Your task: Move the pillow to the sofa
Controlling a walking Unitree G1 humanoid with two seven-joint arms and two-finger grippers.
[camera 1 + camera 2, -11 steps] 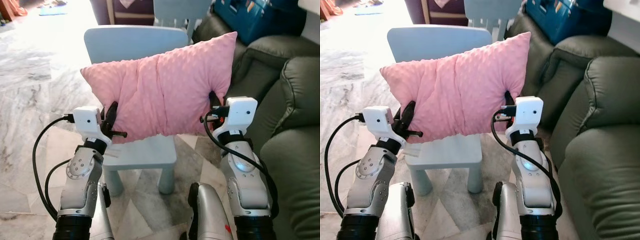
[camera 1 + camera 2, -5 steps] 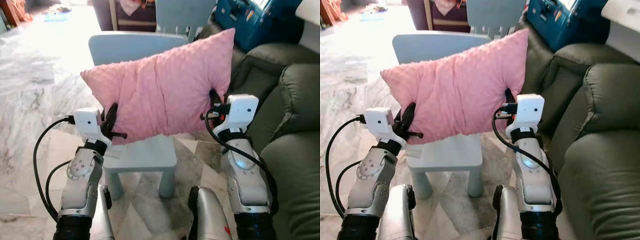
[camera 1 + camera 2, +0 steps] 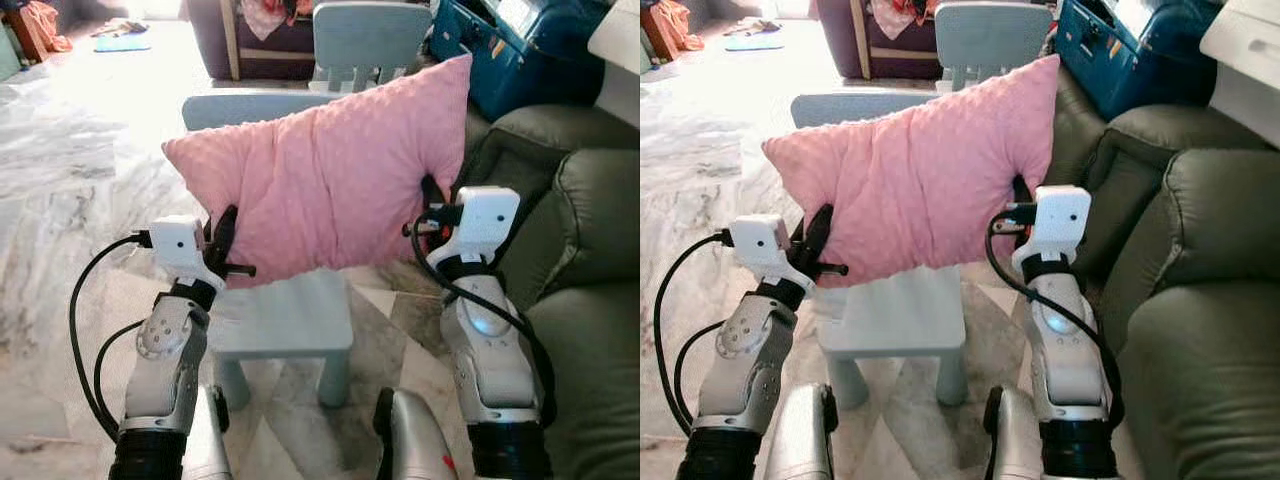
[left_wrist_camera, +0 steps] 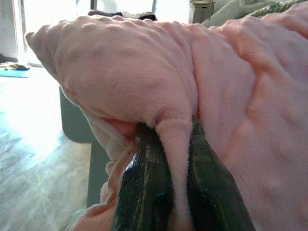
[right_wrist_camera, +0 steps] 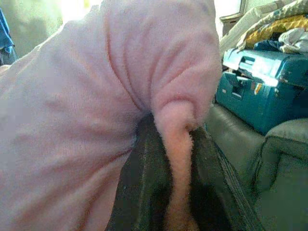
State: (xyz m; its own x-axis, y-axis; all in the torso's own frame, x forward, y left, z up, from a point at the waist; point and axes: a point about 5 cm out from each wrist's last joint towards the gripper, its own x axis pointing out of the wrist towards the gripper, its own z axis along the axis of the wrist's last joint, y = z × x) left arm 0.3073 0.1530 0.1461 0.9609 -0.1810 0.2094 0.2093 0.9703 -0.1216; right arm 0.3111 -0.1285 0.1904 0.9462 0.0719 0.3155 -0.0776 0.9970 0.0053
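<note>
— Where was the soft pink bumpy pillow [image 3: 325, 175]?
— Up in the air, over the little pale blue plastic chair [image 3: 285, 315], beside the dark green sofa [image 3: 585, 230].
— Held how?
— Pinched tight by left gripper [image 4: 166, 159] and right gripper [image 5: 175, 139].

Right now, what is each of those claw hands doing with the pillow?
Left gripper: shut on the pink pillow, pinching its edge.
Right gripper: shut on the pillow's other edge.

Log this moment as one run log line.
pink pillow: lifted above blue chair | left gripper: pinching edge | right gripper: pinching edge | sofa: at right
</note>
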